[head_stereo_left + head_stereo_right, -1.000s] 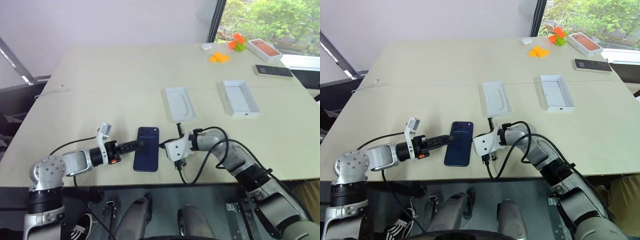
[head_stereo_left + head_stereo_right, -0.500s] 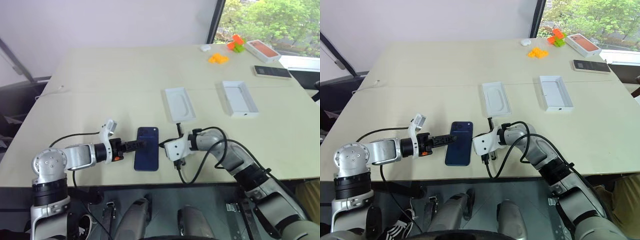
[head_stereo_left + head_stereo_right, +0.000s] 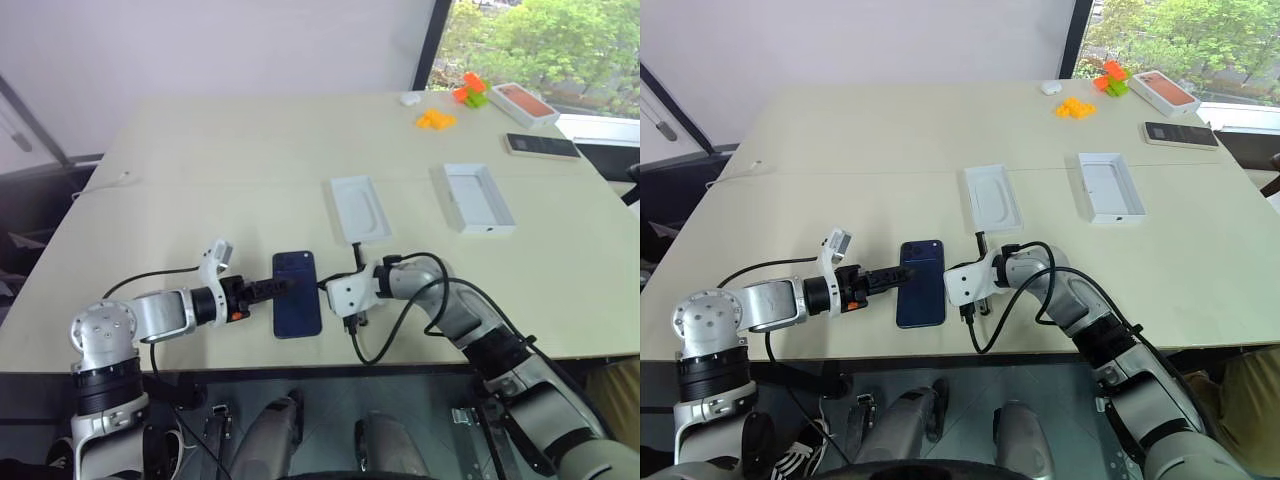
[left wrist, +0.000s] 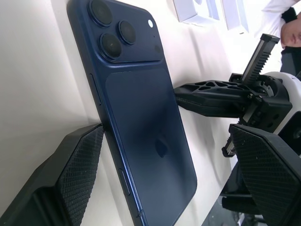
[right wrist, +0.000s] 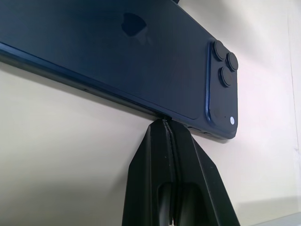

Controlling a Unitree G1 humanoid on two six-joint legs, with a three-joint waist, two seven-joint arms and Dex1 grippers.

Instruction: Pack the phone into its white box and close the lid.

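Bright, even daylight; sharp views

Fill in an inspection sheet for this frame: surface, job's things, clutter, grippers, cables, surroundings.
Surface: pale table, seam across the middle.
Job's things: phone face down near the front edge, camera bump away from the robot; white box open and unfilled, further back on the right; its lid, with an oval hollow, beside it.
Clutter: orange-topped box; black slab; orange and green blocks; small white object.
Grippers: left gripper open, straddling the phone's left edge; right gripper shut, tip at its right edge.
Cables: black loops on both arms.
Surroundings: window with trees, grey wall.
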